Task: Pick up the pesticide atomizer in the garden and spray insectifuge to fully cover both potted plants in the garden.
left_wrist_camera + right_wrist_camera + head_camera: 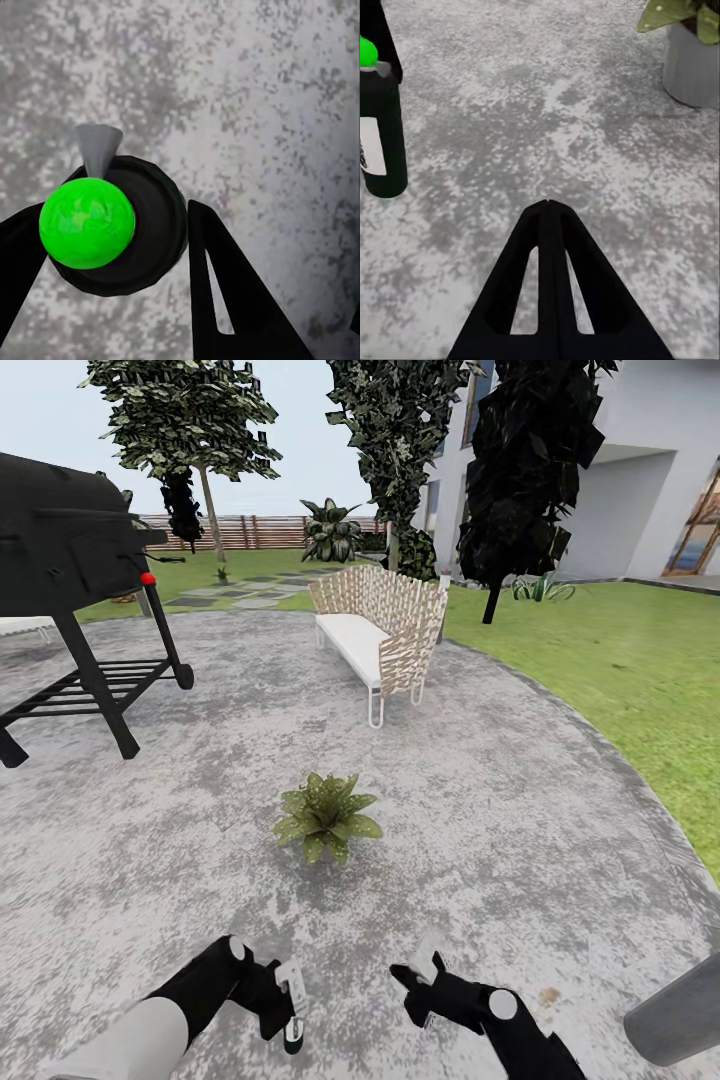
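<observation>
The pesticide atomizer (292,1010) is a dark bottle with a white label. In the left wrist view I look down on the atomizer (112,225), with its bright green cap and grey nozzle. My left gripper (289,1000) (112,217) is shut on it, one black finger pressed on each side. The bottle (382,135) hangs upright close to the patio. A potted plant (325,818), a low green rosette, sits on the round grey patio (520,830) just ahead of both grippers; its grey pot (694,71) shows in the right wrist view. My right gripper (428,960) (547,204) is shut and holds nothing.
A black barbecue grill (60,550) stands at the left. A wicker bench (380,625) with a white cushion is beyond the plant. Lawn (620,660) borders the patio on the right. Trees, a wooden fence (260,530) and a white house lie behind.
</observation>
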`<state>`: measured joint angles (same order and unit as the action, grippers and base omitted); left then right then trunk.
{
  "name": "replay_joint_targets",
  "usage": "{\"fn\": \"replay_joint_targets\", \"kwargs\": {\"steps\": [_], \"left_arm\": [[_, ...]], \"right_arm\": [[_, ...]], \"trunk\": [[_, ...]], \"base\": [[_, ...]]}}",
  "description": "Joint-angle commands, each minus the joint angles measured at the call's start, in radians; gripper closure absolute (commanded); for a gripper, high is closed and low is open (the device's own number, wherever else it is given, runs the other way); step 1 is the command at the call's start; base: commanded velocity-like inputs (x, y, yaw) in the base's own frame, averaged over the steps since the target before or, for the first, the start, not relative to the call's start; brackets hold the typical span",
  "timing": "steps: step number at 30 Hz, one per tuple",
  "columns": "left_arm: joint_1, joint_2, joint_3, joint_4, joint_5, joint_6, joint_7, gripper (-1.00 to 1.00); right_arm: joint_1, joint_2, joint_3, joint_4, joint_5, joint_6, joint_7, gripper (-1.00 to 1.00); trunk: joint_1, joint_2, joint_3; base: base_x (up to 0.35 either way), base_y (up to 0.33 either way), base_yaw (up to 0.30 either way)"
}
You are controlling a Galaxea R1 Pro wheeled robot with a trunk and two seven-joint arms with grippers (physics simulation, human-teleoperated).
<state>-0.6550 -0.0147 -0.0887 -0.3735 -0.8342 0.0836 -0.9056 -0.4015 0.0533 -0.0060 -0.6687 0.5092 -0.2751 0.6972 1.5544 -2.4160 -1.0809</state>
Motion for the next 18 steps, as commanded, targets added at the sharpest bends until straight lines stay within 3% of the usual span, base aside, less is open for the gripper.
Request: {"fn": "replay_joint_targets", "kwargs": {"steps": [1, 3, 6, 11, 14, 16, 18], "left_arm": [[0.0, -0.003, -0.005, -0.002, -0.001, 0.008, -0.004, 1.0], [-0.001, -0.006, -0.018, -0.003, -0.002, 0.008, -0.004, 1.0], [-0.001, -0.018, -0.025, -0.004, -0.004, 0.008, -0.004, 1.0], [-0.001, -0.036, -0.026, -0.004, -0.06, 0.035, -0.005, 1.0], [-0.001, -0.042, -0.026, -0.004, -0.067, 0.041, -0.018, 1.0], [-0.002, -0.046, -0.026, -0.007, -0.069, 0.043, -0.069, 1.0], [-0.002, -0.046, -0.026, -0.007, -0.069, 0.034, -0.075, 1.0]], "right_arm": [[0.0, 0.004, 0.018, -0.01, 0.009, -0.005, 0.002, 1.0], [0.0, 0.009, 0.059, -0.019, 0.009, -0.004, 0.003, 1.0], [-0.002, 0.018, 0.086, -0.023, 0.009, -0.004, 0.005, 1.0], [-0.002, 0.059, 0.093, -0.022, 0.01, -0.004, 0.02, 1.0], [-0.002, 0.072, 0.093, -0.022, 0.011, -0.003, 0.044, 1.0], [-0.002, 0.074, 0.095, -0.022, 0.011, -0.003, 0.049, 1.0], [-0.002, 0.075, 0.168, -0.023, 0.011, -0.003, 0.049, 1.0]], "trunk": [[0.0, 0.0, -0.001], [0.0, 0.0, -0.001], [0.0, 0.0, -0.001], [0.0, 0.0, -0.001], [0.0, 0.0, -0.001], [0.0, 0.0, -0.001], [0.0, 0.0, -0.001]], "base": [[0.0, 0.0, 0.0], [0.0, 0.0, 0.0], [0.0, 0.0, 0.0], [0.0, 0.0, 0.0], [0.0, 0.0, 0.0], [0.0, 0.0, 0.0], [0.0, 0.0, 0.0]]}}
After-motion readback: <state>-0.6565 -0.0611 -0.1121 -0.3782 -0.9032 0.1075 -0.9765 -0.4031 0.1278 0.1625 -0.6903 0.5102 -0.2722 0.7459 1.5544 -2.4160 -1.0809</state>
